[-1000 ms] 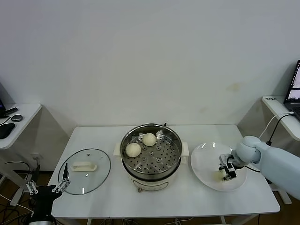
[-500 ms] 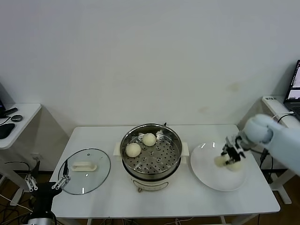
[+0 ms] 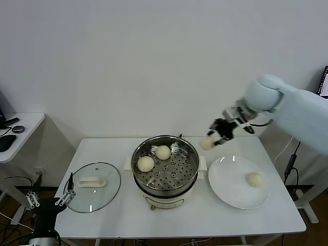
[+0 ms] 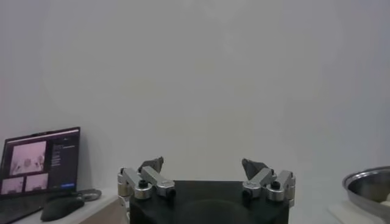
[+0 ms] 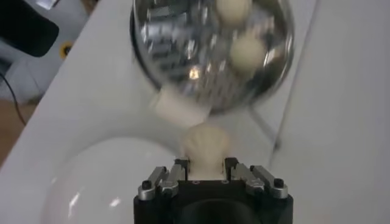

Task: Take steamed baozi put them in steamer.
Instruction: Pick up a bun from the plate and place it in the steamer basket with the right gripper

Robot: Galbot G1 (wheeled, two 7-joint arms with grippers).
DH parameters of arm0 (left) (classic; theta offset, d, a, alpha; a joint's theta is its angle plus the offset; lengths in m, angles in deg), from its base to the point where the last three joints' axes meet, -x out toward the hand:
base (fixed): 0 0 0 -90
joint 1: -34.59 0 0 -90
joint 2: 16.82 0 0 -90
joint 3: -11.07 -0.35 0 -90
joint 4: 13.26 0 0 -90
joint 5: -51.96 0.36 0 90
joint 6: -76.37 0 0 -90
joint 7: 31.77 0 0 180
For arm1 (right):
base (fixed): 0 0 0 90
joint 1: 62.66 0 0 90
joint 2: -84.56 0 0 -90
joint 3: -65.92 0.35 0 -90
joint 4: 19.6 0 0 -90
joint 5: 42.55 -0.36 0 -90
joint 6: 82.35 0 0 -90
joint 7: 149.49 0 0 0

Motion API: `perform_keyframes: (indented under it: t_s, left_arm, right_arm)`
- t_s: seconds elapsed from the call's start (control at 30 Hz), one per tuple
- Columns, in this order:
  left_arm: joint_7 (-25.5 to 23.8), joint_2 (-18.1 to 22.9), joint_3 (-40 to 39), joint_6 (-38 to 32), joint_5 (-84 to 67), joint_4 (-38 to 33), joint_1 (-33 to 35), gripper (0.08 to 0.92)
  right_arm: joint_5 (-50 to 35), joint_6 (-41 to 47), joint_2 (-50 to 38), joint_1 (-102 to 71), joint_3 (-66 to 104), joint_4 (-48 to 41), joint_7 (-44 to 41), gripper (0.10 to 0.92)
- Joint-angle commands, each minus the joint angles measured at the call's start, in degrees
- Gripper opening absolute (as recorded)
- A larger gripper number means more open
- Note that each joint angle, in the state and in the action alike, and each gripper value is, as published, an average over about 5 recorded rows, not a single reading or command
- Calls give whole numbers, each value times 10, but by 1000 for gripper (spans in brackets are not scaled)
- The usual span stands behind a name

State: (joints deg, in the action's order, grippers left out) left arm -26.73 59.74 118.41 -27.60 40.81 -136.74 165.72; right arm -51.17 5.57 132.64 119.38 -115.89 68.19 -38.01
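My right gripper [image 3: 214,134] is shut on a cream-white baozi [image 3: 207,143] and holds it in the air just right of the steamer [image 3: 165,165], above the gap between steamer and plate. In the right wrist view the held baozi [image 5: 205,145] sits between the fingers, with the steamer [image 5: 177,49] beyond. Two baozi [image 3: 146,163] [image 3: 163,152] lie in the steel steamer basket at its far left. One more baozi [image 3: 254,179] lies on the white plate [image 3: 228,187]. My left gripper [image 3: 50,201] is open and parked well above the table's front left corner.
A round glass lid [image 3: 100,197] with a white handle [image 3: 92,182] lies on the table left of the steamer. A side table [image 3: 23,128] with a mouse stands at far left. The white wall is close behind the table.
My right gripper took a baozi off the plate, lifted it and carried it up and left toward the steamer. One baozi stays on the plate. The left arm barely moved.
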Motion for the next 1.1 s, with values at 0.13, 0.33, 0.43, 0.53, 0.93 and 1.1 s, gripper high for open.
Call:
perform_keyframes:
  t_s: [0.13, 0.33, 0.43, 0.53, 0.93, 1.1]
  left_arm:
    - [2, 5, 1, -1, 0, -2, 0, 823]
    - [3, 8, 7, 1, 0, -7, 0, 823]
    - [3, 8, 11, 0, -2, -6, 2, 823]
    - [4, 8, 13, -2, -3, -2, 3, 823]
    - [4, 10, 14, -4, -4, 5, 2, 823]
    - [4, 10, 14, -4, -4, 4, 1, 823]
  right_arm:
    - [80, -138, 182, -6, -109, 6, 45, 414]
    - [157, -194, 211, -35, -118, -28, 56, 416]
    - [181, -211, 218, -50, -119, -36, 60, 416]
    - [210, -225, 223, -63, -119, -40, 64, 416]
    - [243, -258, 218, -76, -111, -58, 79, 458]
    - [215, -257, 206, -59, -93, -50, 82, 586]
